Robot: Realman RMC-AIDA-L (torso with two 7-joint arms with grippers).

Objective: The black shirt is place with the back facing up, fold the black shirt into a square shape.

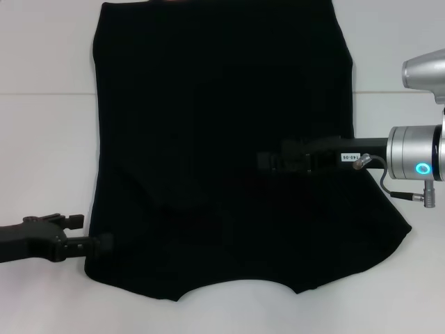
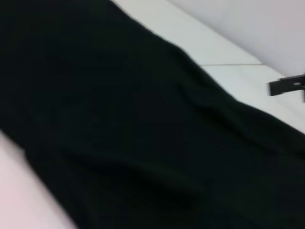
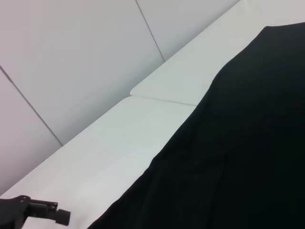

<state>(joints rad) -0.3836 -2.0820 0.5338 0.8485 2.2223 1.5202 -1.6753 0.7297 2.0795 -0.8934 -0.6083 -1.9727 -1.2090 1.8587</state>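
- nearest the head camera lies the neckline edge of the large black soft-fabric shirt, spread flat on the white table.
- left gripper sits at the shirt's near left corner — it is open, not gripping.
- right gripper reaches over the shirt's middle; it is also open.
- folding looks under way; next move likely calls for a firm hold on cloth.

Black shirt: plain black fabric, spread flat on white table, curved neckline edge nearest robot.
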